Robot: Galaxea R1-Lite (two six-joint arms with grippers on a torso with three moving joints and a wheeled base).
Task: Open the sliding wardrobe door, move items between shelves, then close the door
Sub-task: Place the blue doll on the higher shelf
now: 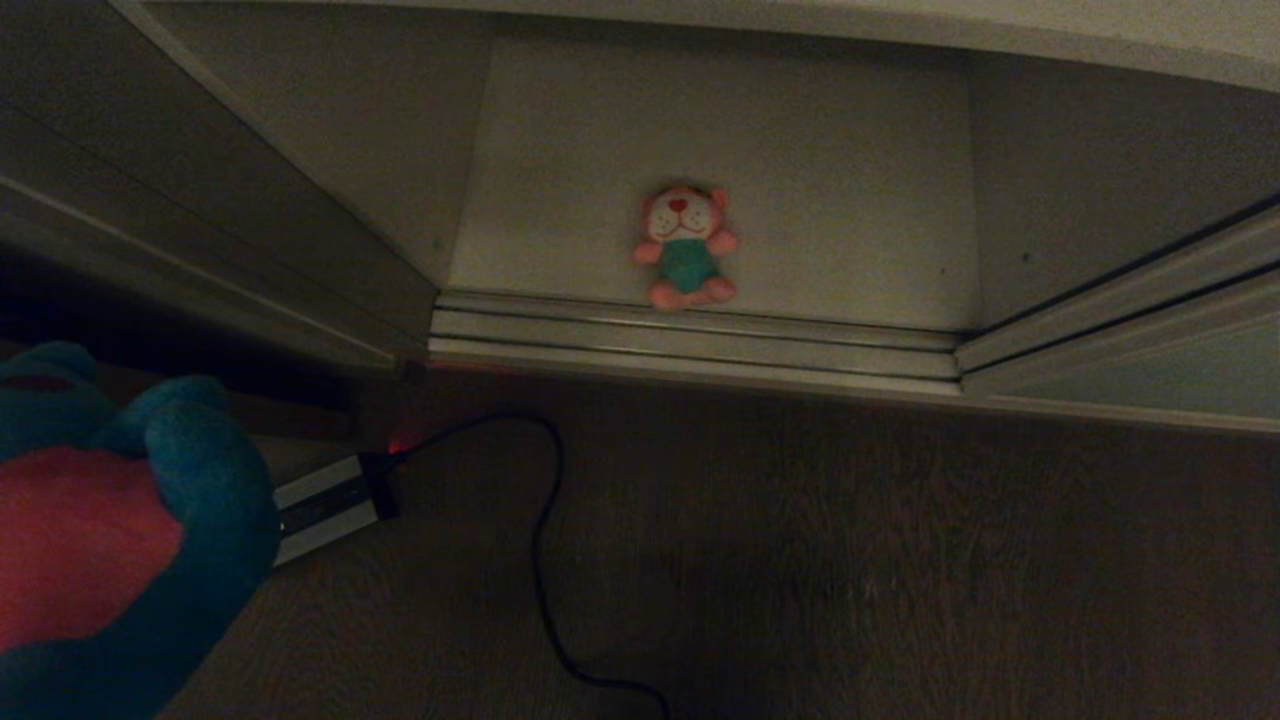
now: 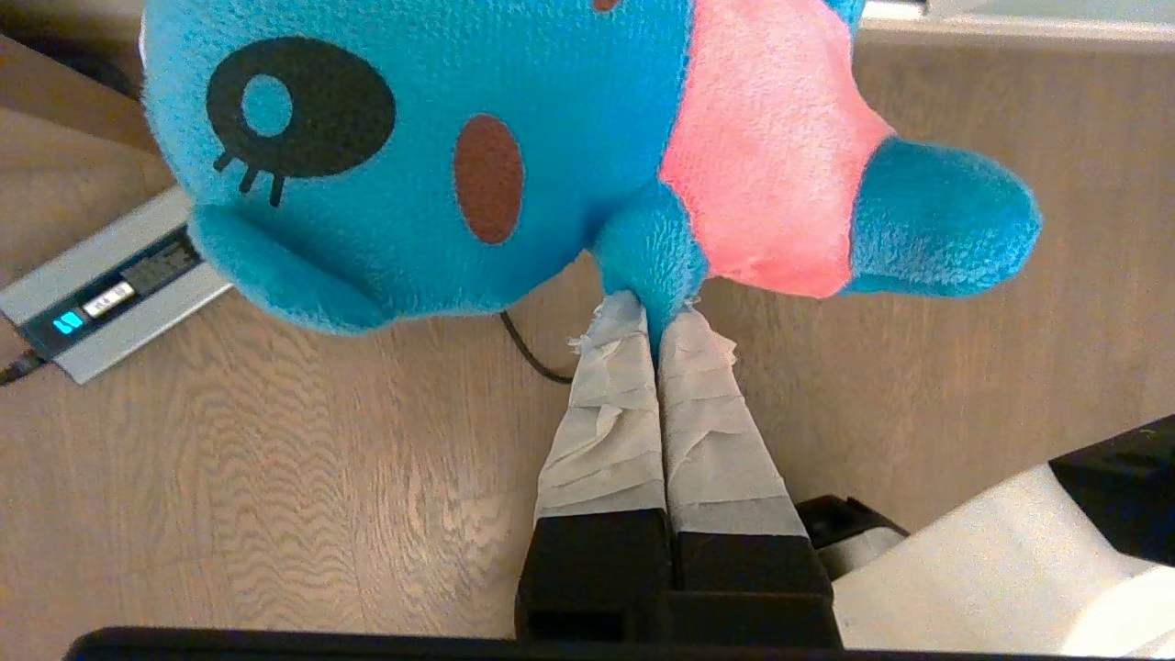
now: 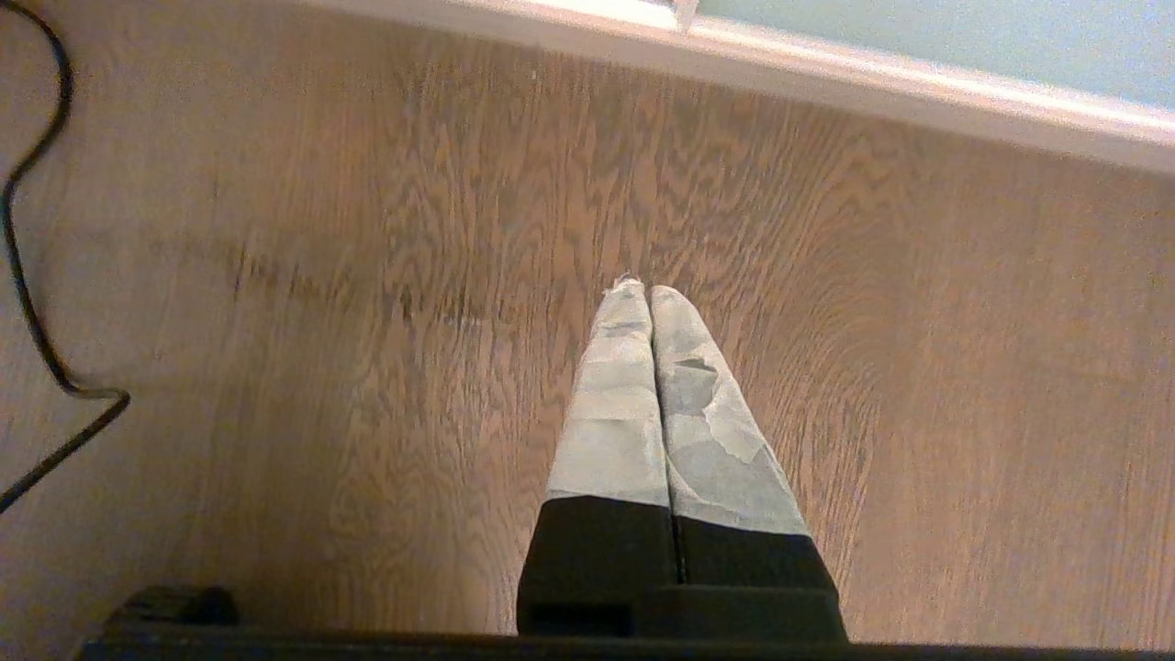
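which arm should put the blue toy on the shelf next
Left. The left gripper is already shut on the blue plush toy, beside the open shelf where the pink plush toy sits. The right gripper is shut, empty, over bare floor.

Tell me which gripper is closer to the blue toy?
Left. The left gripper pinches the blue toy by one limb; the right gripper hangs over bare floor, apart from it.
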